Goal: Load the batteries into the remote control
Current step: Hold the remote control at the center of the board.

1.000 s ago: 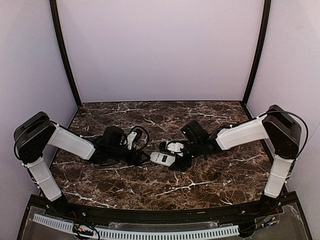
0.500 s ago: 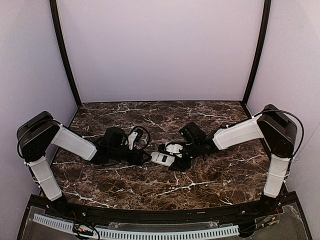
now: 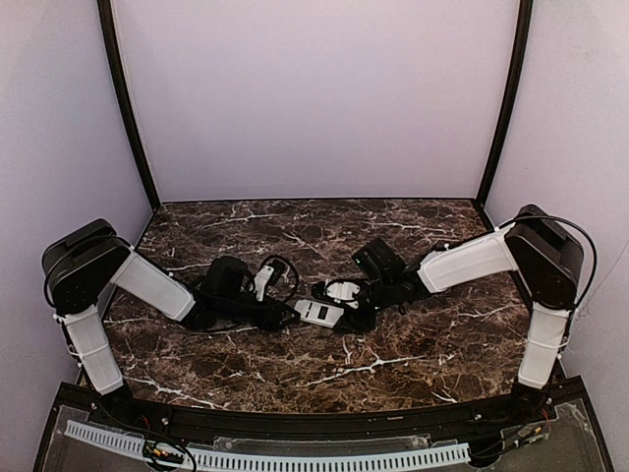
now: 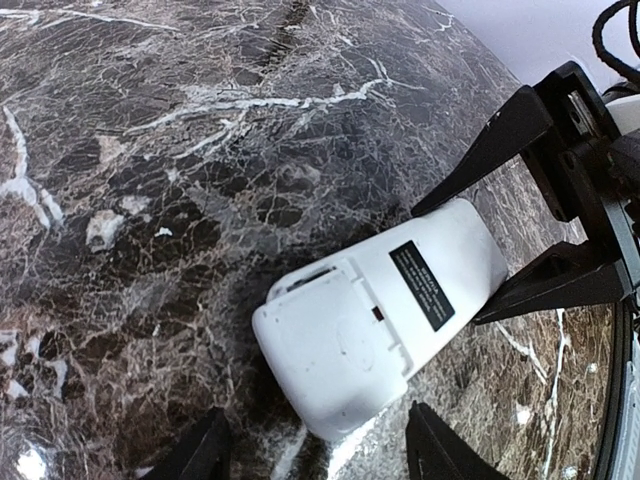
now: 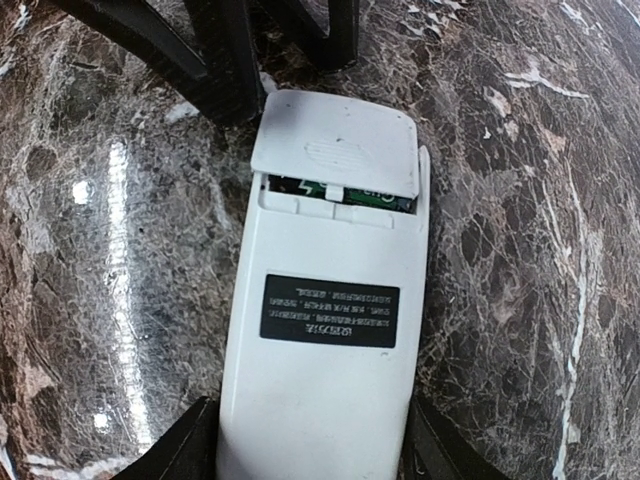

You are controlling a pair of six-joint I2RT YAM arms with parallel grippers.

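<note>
Remote control (image 3: 319, 313) lies back-up near mid-bench, between the two end effectors. Its long axis runs roughly left to right in the top view.
- Body: slim slab with rounded corners, smooth matte white plastic.
- Black label (image 5: 330, 310): rectangular, with fine pale print, set mid-back.
- Battery cover (image 5: 335, 140): thin white panel with rounded outer corners and a small ribbed thumb patch. It sits slightly skewed and not seated, which leaves a narrow gap along its inner edge.
- Battery (image 5: 350, 195): seen through that gap as a strip of green wrap with pale lettering. Too little shows to read it.

Bench (image 3: 393, 374): polished dark brown marble pattern with white and tan veining. It is glossy enough to throw light streaks beside the remote.

Right end effector (image 5: 312, 435): two black tapered fingers (image 5: 180, 455) with flat faces. They lie against both long edges at the label end, clamped on the remote.

Left end effector (image 4: 315, 435): black angular fingers (image 4: 205, 455), held apart and straddling the cover end. Dark bench shows between each finger and the white shell. In the right wrist view one finger sits right at the cover's corner; I cannot tell whether it touches.

Left arm (image 3: 147, 285) and right arm (image 3: 472, 261): smooth white shells with black joints, both reaching low over the bench.

Walls (image 3: 314, 98): plain pale lilac, matte.
</note>
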